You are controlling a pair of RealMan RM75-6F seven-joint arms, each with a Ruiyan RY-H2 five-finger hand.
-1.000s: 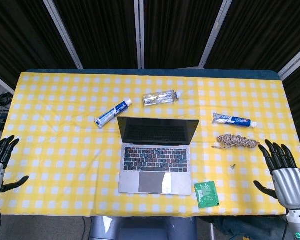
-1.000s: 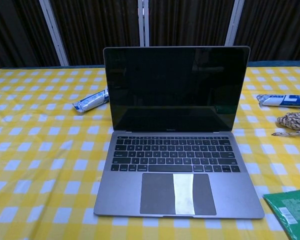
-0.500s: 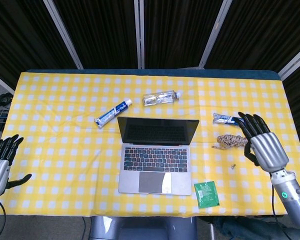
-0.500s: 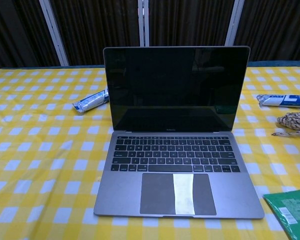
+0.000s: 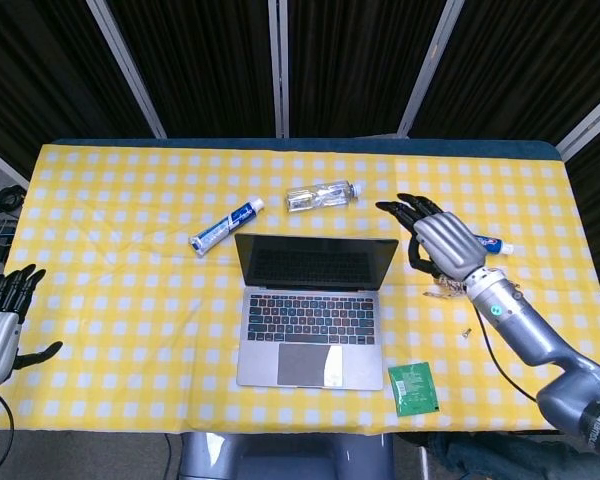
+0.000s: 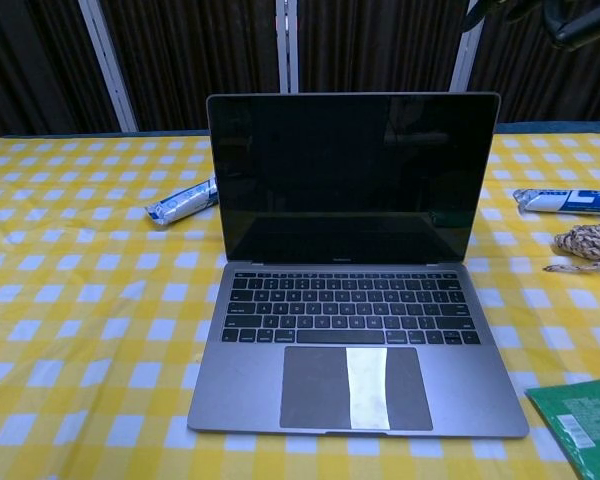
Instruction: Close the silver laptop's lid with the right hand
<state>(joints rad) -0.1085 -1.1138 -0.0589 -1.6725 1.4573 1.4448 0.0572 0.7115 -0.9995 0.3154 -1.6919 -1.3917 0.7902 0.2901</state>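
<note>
The silver laptop [image 5: 315, 310] [image 6: 352, 270] sits open in the middle of the yellow checked table, its dark screen upright and facing me. My right hand [image 5: 437, 243] hovers just right of the lid's upper right corner, fingers half curled and empty, not touching the lid. In the chest view only dark fingertips of that hand [image 6: 540, 15] show at the top right, above the lid. My left hand [image 5: 2, 322] hangs open off the table's left edge, far from the laptop.
A toothpaste tube [image 5: 226, 225] lies behind the laptop on the left, a clear bottle [image 5: 323, 195] behind it. On the right are another toothpaste tube [image 6: 570, 201], a coil of rope [image 6: 590, 241], a small screw [image 5: 466, 333] and a green packet [image 5: 413, 388].
My right hand has swept from the table's front right corner up and leftward to the lid's right corner. The laptop and the left hand have hardly moved.
</note>
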